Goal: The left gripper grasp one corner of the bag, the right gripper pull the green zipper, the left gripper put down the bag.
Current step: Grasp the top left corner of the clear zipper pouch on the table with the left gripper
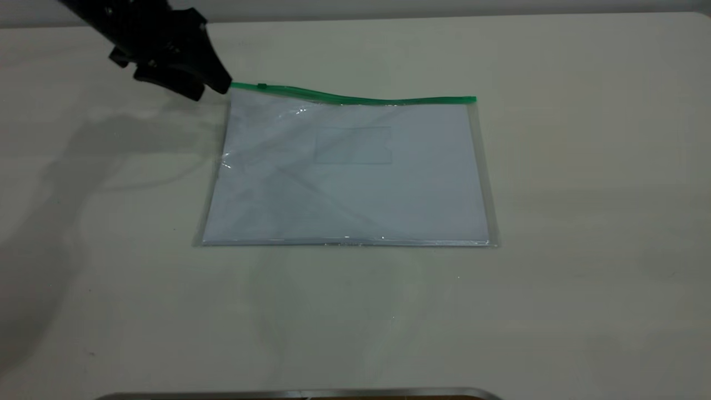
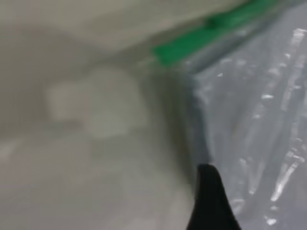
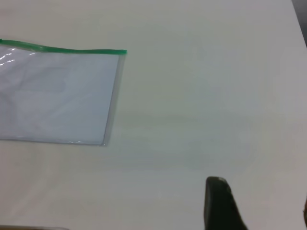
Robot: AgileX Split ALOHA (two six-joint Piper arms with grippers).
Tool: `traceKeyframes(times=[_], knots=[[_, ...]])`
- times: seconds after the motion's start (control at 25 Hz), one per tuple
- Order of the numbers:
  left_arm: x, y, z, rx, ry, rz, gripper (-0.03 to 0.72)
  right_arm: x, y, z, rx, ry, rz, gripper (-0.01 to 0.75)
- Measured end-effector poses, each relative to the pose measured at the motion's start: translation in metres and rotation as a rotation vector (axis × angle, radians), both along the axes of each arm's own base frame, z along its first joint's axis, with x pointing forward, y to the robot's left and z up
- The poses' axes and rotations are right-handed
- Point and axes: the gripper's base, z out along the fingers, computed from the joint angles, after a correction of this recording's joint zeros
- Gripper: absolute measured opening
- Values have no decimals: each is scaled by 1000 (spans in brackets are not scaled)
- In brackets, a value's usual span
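Note:
The bag [image 1: 355, 178], a clear pouch with white paper inside, lies flat mid-table. The green zipper [image 1: 355, 99] runs along its far edge, and its small slider [image 1: 261, 85] sits near the left end. My left gripper [image 1: 212, 90] is at the bag's far left corner [image 1: 233, 86], jaws apart, with the tips just above that corner. There the zip edge bows upward and the plastic is creased. In the left wrist view one finger [image 2: 211, 206] shows beside the plastic [image 2: 254, 120], with the green zip end [image 2: 165, 51] beyond it. My right gripper [image 3: 261, 201] hangs open over bare table, well off the bag's right side [image 3: 112, 96].
The pale table [image 1: 583, 222] spreads wide on all sides of the bag. A metal rim [image 1: 300, 393] runs along the near edge. The wall line is close behind the left arm [image 1: 139, 28].

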Motion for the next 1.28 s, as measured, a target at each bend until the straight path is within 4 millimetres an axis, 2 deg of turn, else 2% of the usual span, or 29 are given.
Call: traceKeyframes(times=[0.2, 0.36, 0.76, 1.08, 1.28], knots=[[0, 1, -22, -6, 33, 9, 552, 0, -1, 0, -1, 1, -10, 453], [1, 1, -32, -4, 39, 13, 552, 0, -1, 0, 2, 1, -14, 453], [7, -4, -42, -90, -11, 71, 552, 0, -1, 0, 5, 2, -19, 453], [6, -9, -59, -177, 17, 137, 552, 0, -1, 0, 4, 2, -20, 453], [8, -12, -57, -234, -9, 137, 495, 0, -1, 0, 4, 2, -20, 453]])
